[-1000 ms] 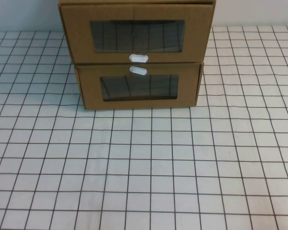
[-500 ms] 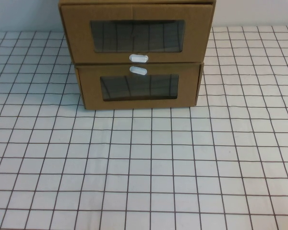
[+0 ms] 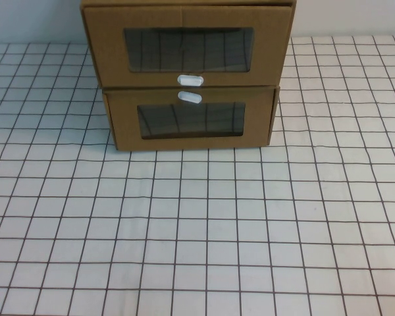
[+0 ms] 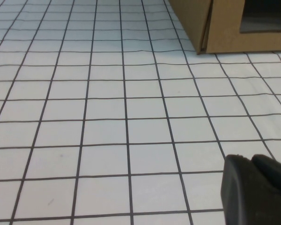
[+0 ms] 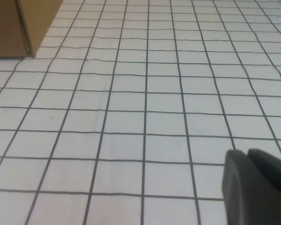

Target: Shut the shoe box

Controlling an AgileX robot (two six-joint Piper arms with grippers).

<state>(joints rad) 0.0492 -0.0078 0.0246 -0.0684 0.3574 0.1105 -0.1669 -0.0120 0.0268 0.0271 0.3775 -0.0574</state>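
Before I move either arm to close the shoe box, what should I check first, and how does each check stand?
1. Target found: shoe box is the upper drawer, with its pull tab below the window: ok.
2. Nothing stands on the table in front of its face: ok.
3. Left end effector is low over the table, apart from the box: ok.
4. Right end effector is also over the table, apart from the box: ok.
5. How far the shoe box sticks out: cannot tell.
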